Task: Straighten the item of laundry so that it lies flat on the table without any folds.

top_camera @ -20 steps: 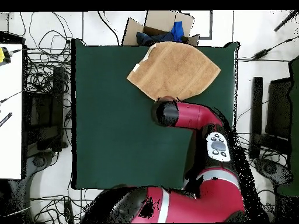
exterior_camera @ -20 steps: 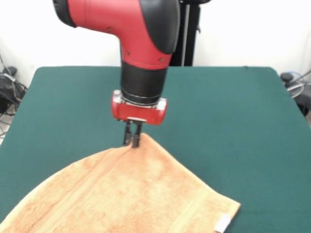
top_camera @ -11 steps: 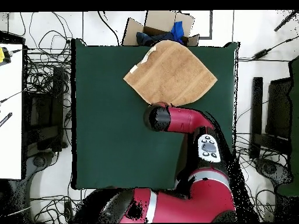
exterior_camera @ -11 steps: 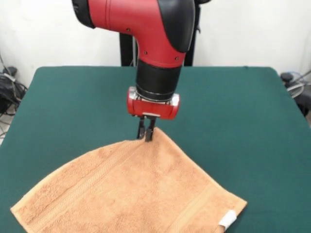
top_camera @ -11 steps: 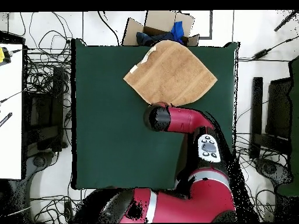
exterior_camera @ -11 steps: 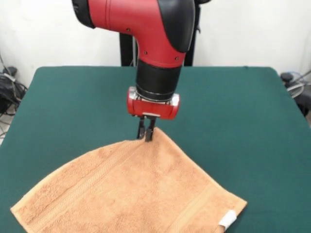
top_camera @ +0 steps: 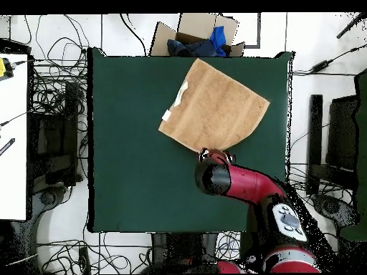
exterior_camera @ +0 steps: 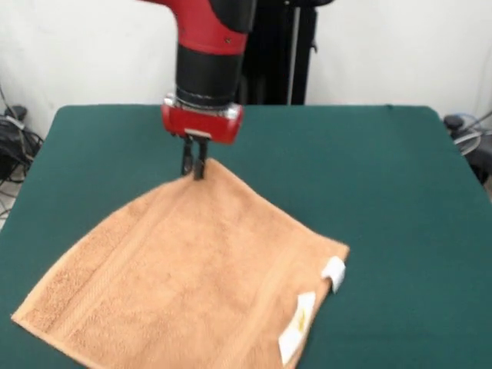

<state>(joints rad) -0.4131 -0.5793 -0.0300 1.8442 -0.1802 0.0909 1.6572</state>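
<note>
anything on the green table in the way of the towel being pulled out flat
Nothing visible does. The tool is already shut on a corner of the peach-orange towel, with nothing between them. The green table around the towel shows only bare cloth; the cardboard box sits off the table, beyond its edge.

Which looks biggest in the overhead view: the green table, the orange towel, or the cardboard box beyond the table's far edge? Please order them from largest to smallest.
1. The table, by far the largest.
2. The towel.
3. The cardboard box, smallest, though the table edge may hide part of it.
</note>
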